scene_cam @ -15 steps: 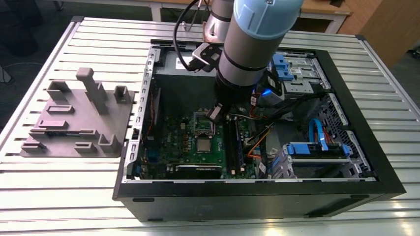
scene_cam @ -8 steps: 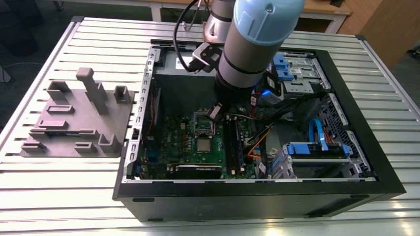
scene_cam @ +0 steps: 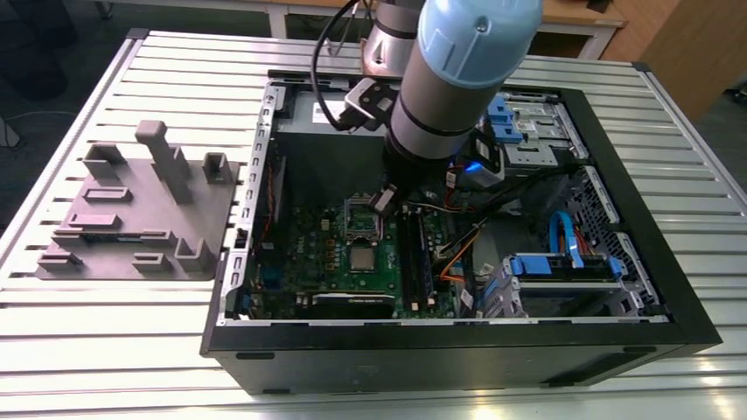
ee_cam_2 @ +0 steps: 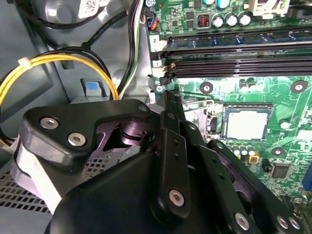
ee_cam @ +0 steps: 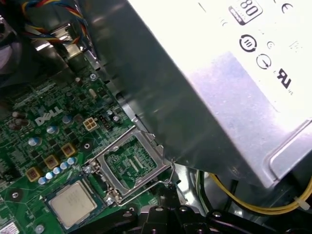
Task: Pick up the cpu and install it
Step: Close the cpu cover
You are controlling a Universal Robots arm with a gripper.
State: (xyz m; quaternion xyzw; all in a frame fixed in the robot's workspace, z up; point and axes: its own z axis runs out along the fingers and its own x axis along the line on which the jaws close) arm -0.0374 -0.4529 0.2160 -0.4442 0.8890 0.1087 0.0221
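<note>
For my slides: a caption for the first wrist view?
Small silvery-grey square cpu seated on the green motherboard, beside the open shiny metal socket frame.

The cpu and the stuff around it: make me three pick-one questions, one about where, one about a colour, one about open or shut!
1. Where is the cpu?
A. on the floor
B. in its socket on the motherboard
C. on a chair

2. What colour is the motherboard?
A. red
B. white
C. green

3. How is the metal socket frame?
A. swung open beside the cpu
B. shut over the cpu
C. taken away

Answers:
1 B, the silvery chip lies flat in the board's socket.
2 C, the board is green in both wrist views.
3 A, its hollow centre shows board, not chip.
</note>
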